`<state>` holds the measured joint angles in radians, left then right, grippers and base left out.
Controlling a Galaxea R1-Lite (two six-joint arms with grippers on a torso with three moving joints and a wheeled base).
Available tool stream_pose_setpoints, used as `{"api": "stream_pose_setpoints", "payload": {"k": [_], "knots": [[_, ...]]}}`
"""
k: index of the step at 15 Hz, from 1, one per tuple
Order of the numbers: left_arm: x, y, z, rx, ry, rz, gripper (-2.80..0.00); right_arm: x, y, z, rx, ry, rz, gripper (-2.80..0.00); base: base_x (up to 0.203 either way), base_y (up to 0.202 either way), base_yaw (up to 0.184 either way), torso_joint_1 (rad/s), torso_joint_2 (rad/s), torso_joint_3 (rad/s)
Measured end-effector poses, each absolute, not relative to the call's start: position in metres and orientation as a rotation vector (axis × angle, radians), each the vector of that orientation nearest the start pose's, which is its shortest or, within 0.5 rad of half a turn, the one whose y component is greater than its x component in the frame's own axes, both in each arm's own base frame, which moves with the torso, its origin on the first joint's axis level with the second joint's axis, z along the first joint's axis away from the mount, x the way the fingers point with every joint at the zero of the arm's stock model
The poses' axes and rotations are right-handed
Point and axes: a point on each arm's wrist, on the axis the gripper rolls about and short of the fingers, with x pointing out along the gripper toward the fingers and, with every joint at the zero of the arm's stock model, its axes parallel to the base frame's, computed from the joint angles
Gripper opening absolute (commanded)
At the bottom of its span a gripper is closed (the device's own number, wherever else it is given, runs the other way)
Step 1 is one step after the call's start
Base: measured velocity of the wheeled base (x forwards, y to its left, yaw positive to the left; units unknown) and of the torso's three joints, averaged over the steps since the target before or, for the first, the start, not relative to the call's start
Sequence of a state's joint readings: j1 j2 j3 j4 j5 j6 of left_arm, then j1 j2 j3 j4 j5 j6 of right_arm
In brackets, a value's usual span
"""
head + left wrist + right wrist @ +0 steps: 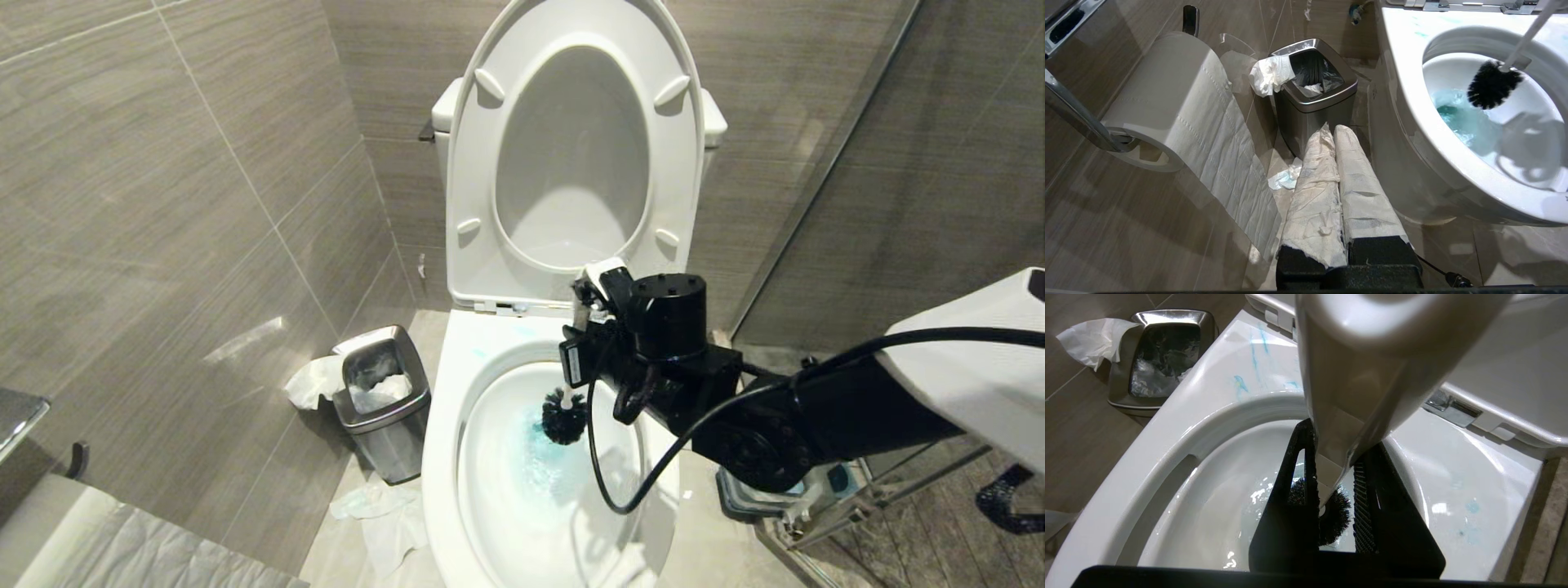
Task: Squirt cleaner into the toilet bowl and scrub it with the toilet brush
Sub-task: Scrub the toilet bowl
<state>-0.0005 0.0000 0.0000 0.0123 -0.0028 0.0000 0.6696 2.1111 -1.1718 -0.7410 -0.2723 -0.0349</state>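
One right tool [1331, 490] grips the toilet brush [563, 415]; no legible writing.

My head camera looks forward and steeply down from above onto the toilet bowl [457, 457], with the raised seat at the far side and the waste bin [384, 408] on the floor to its left. My left wrist camera sits to the left of the bowl, facing along the wall toward that bin [1312, 98], with the bowl's left flank close on the right. My right wrist camera hangs close over the bowl's right side, looking down into the basin; all three views share the bowl, the bin and the brush head [563, 416].
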Motion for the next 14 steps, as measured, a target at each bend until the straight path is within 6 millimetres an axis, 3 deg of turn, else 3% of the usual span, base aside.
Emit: {"api": "stream_pose_setpoints", "payload": {"k": [9, 12, 14], "knots": [[-0.023, 0.000, 0.074, 0.000, 0.012, -0.003, -2.80, 0.379, 0.290, 0.075, -0.142, 0.196, 0.369, -2.80, 0.000, 0.000, 0.000, 0.000, 0.00, 0.000], [-0.023, 0.000, 0.074, 0.000, 0.012, -0.004, -2.80, 0.383, 0.292, 0.065, -0.154, 0.207, 0.368, -2.80, 0.000, 0.000, 0.000, 0.000, 0.00, 0.000], [-0.023, 0.000, 0.074, 0.000, 0.012, -0.003, -2.80, 0.382, 0.291, 0.069, -0.151, 0.202, 0.368, -2.80, 0.000, 0.000, 0.000, 0.000, 0.00, 0.000]]}}
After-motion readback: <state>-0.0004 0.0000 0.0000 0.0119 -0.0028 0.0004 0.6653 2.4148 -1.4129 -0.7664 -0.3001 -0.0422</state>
